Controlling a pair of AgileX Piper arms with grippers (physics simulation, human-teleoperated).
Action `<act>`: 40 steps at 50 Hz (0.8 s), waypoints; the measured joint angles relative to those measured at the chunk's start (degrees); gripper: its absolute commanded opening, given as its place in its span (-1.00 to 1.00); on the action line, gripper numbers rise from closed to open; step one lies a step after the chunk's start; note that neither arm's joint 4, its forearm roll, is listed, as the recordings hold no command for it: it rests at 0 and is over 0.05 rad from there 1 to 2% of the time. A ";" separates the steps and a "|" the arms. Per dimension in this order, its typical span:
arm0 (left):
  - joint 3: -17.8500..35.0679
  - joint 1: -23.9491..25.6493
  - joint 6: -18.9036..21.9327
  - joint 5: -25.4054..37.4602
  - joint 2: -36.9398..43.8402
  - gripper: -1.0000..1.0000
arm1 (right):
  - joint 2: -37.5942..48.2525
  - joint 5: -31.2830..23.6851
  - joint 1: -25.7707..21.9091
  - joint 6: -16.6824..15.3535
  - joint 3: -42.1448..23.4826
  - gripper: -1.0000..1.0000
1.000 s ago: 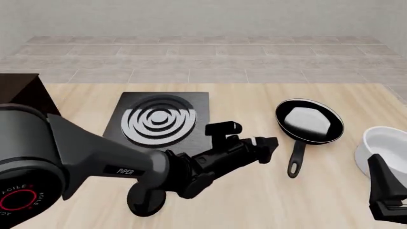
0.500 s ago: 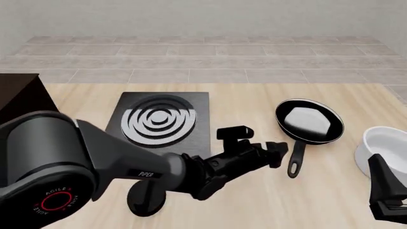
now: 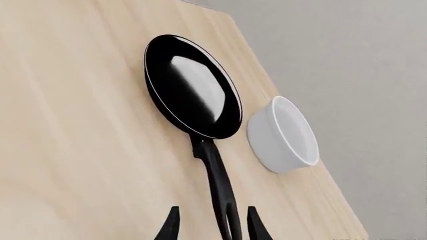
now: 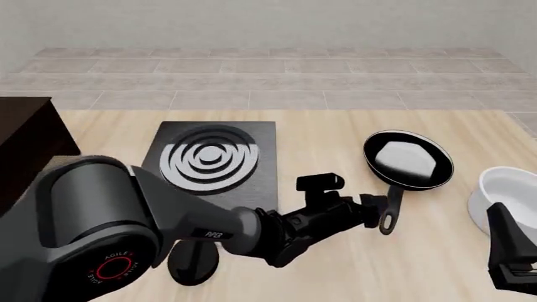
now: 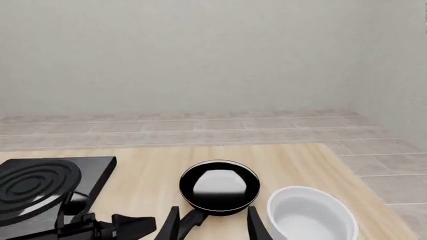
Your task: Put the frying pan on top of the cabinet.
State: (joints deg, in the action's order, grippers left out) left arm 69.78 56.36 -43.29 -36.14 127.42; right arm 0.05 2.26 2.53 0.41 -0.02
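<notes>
The frying pan [image 4: 409, 160] lies on the table at the right, black with a pale glossy inside, its thin handle [image 4: 389, 214] pointing toward me. My left gripper [image 4: 379, 210] reaches across from the left and is open at the handle's end. In the left wrist view the handle [image 3: 217, 185] runs between the two fingers of the left gripper [image 3: 213, 227], with a gap on each side. The dark brown cabinet [image 4: 25, 135] stands at the far left edge. My right gripper [image 5: 212, 225] is open and holds nothing, low at the near right, facing the pan [image 5: 219, 185].
A flat black stove plate [image 4: 210, 160] with silver rings lies left of centre. Just right of the pan a white bowl [image 4: 503, 192] stands near the table's right edge. The right arm [image 4: 512, 251] sits at the near right corner.
My left arm has stretched rightward across the table, bringing its open gripper from near the stove plate to the end of the pan's handle. The pan and right arm have not moved.
</notes>
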 measured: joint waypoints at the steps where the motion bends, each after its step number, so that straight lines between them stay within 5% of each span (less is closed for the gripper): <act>1: 0.16 0.06 -0.04 0.04 0.15 1.00 | 0.00 0.00 0.01 0.01 0.00 1.00; 40: 5.99 1.39 -0.91 1.92 4.73 1.00 | 0.00 -0.24 0.14 0.05 0.01 1.00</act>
State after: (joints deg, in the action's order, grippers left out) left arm 75.77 57.75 -44.20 -34.22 132.14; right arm 0.05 2.02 2.67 0.46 -0.02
